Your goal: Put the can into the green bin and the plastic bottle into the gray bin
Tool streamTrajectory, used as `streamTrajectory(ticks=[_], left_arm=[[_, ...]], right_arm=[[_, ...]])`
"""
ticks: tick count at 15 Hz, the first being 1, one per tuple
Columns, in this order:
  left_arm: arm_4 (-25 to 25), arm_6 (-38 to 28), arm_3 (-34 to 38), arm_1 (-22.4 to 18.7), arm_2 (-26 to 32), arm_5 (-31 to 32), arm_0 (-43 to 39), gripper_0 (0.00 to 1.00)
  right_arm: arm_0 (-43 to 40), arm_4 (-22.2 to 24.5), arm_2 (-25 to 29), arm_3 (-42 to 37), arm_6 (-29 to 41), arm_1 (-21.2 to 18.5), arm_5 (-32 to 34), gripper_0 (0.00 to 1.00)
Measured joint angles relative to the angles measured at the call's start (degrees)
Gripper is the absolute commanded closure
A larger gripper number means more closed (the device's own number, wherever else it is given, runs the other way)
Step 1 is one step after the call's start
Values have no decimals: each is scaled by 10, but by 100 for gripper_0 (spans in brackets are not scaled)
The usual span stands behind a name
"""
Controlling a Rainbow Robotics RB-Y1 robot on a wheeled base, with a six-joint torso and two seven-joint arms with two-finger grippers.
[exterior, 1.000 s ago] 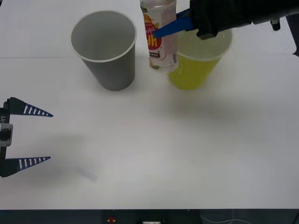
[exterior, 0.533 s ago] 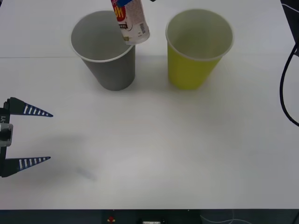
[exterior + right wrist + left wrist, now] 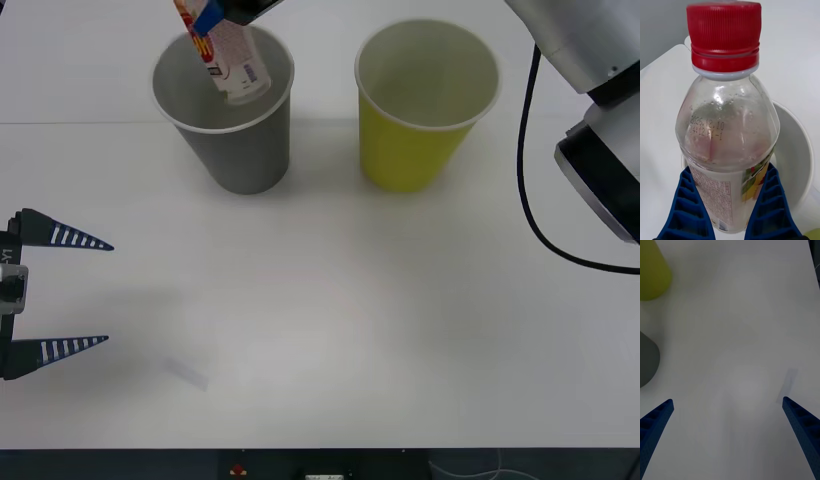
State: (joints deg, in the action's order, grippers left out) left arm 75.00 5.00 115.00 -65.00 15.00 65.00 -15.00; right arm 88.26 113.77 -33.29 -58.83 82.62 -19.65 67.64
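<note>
The plastic bottle [image 3: 230, 58], clear with a red cap [image 3: 724, 35] and a red-orange label, hangs tilted with its base inside the mouth of the gray bin [image 3: 228, 150]. My right gripper [image 3: 212, 14] is shut on it; in the right wrist view the blue fingers [image 3: 765, 204] clamp the label with the gray bin's rim [image 3: 805, 150] behind. The green bin [image 3: 415, 150] stands upright just right of the gray one. My left gripper [image 3: 107, 293] rests open at the table's left edge, well in front of both bins. The can is out of view.
My right arm's housing [image 3: 600, 130] and a black cable [image 3: 527, 200] cross the table's right side. A small pale scrap [image 3: 186, 373] lies near the front left. The left wrist view shows the green bin [image 3: 651, 273] and gray bin [image 3: 646, 360] beyond bare white table [image 3: 737, 352].
My right gripper carried the bottle leftward from in front of the green bin to over the gray bin, and its base now dips into that bin's mouth. The left arm stayed still.
</note>
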Motion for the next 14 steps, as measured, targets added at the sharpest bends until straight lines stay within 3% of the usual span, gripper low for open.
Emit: streamTrajectory(ticks=[1,2,3,4,10,14], left_arm=[[0,0,0,0,0,0,0,0],[0,0,0,0,0,0,0,0],[0,0,0,0,0,0,0,0],[0,0,0,0,0,0,0,0],[0,0,0,0,0,0,0,0],[0,0,0,0,0,0,0,0]], right_arm=[[1,0,-3,2,-2,1,0,91],[1,-1,-4,2,-5,1,0,66],[1,-2,-5,2,-13,1,0,27],[1,-3,-5,2,-17,1,-1,0],[2,-18,-2,-3,-33,-9,-8,0],[-3,-114,18,-43,-94,-81,38,0]])
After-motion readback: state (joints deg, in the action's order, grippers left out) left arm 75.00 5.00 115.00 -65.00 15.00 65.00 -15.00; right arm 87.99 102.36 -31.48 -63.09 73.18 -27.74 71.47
